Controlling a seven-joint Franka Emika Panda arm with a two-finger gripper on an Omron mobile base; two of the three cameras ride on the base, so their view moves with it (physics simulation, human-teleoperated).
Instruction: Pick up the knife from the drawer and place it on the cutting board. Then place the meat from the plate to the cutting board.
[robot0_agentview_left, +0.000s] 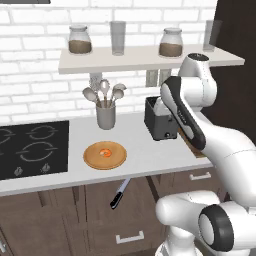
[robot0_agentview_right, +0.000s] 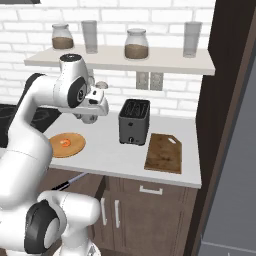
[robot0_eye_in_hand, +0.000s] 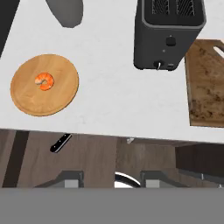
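Note:
The knife (robot0_agentview_left: 119, 194) pokes out from under the counter's front edge below the plate, black handle outward (robot0_eye_in_hand: 60, 142); it also shows in the right base view (robot0_agentview_right: 70, 183). The round tan plate (robot0_agentview_left: 116, 161) (robot0_agentview_right: 75, 148) (robot0_eye_in_hand: 26, 98) carries the orange-pink meat (robot0_agentview_left: 105, 152) (robot0_agentview_right: 65, 142) (robot0_eye_in_hand: 44, 81). The dark brown cutting board (robot0_agentview_right: 163, 152) (robot0_eye_in_hand: 206, 89) lies bare to the right of the toaster. My gripper (robot0_agentview_right: 90, 119) (robot0_eye_in_hand: 111, 179) hangs high over the counter between plate and toaster, open, with nothing between its fingers.
A black toaster (robot0_agentview_left: 160, 120) (robot0_agentview_right: 134, 121) (robot0_eye_in_hand: 168, 33) stands between plate and board. A grey holder of spoons and ladles (robot0_agentview_left: 105, 115) sits behind the plate, a black hob (robot0_agentview_left: 32, 147) to the left. A shelf with jars (robot0_agentview_right: 125, 57) runs above.

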